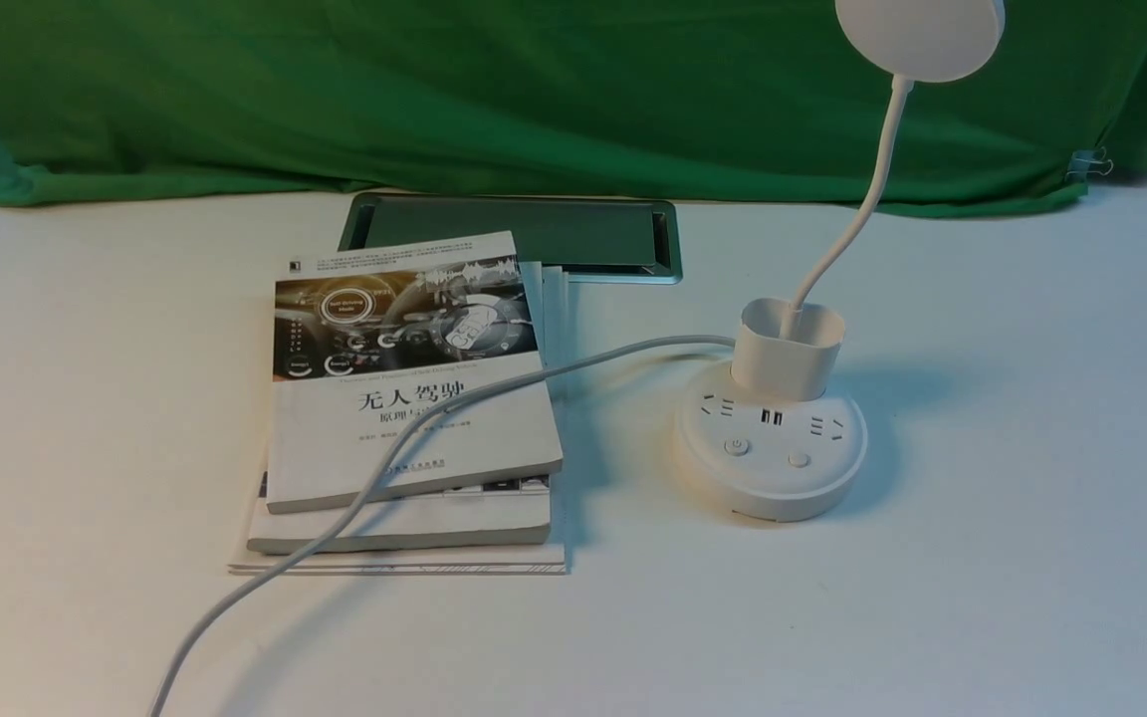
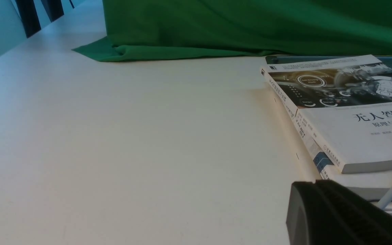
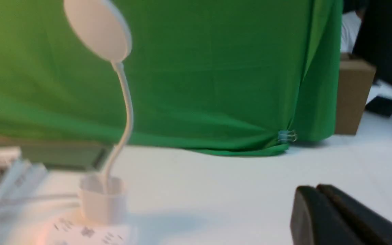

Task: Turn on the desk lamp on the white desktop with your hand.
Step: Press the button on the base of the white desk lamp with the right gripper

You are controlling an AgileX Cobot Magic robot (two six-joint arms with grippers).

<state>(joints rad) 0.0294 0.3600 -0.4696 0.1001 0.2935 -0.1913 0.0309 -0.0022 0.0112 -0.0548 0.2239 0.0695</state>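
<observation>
The white desk lamp (image 1: 771, 453) stands on the white desktop (image 1: 1032, 498), right of centre. Its disc head (image 1: 920, 35) is at the top, on a thin bent neck rising from a cup holder (image 1: 789, 349). Two round buttons (image 1: 737, 447) sit on the puck base. The lamp looks unlit. It also shows blurred in the right wrist view (image 3: 102, 200). My right gripper (image 3: 315, 190) is shut and empty, to the lamp's right, over bare table. My left gripper (image 2: 313, 185) is shut and empty, beside the books. Neither gripper shows in the front view.
A stack of books (image 1: 412, 398) lies left of the lamp, with the lamp's white cable (image 1: 364, 488) running across it to the front edge. A silver-framed dark hatch (image 1: 514, 234) sits behind the books. Green cloth (image 1: 534, 90) covers the back. A cardboard box (image 3: 352, 95) stands far right.
</observation>
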